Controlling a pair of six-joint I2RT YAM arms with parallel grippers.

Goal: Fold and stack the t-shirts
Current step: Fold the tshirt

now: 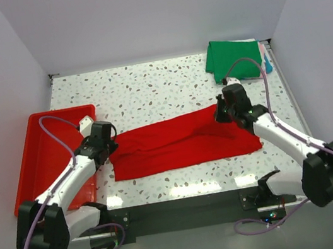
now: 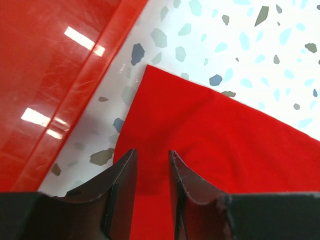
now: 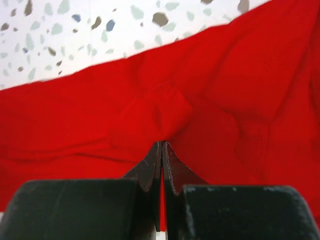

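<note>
A plain bright red t-shirt (image 1: 176, 143) lies across the near middle of the table as a long folded band. My right gripper (image 1: 221, 115) sits at the band's upper right edge. In the right wrist view its jaws (image 3: 162, 143) are pressed together, empty above the red t-shirt (image 3: 150, 110). My left gripper (image 1: 108, 149) is over the band's left end. In the left wrist view it (image 2: 152, 152) stands open, and the red t-shirt (image 2: 215, 135) shows flat in the gap and beyond the tips. A folded green t-shirt (image 1: 232, 59) lies at the far right corner.
A rigid red plastic tray (image 1: 44, 154) sits at the left edge of the table, just beside the left gripper, and its rim (image 2: 95, 65) shows in the left wrist view. Pale and teal cloth edges (image 1: 265, 58) peek out beside the green t-shirt. White walls enclose the speckled tabletop (image 1: 148, 89).
</note>
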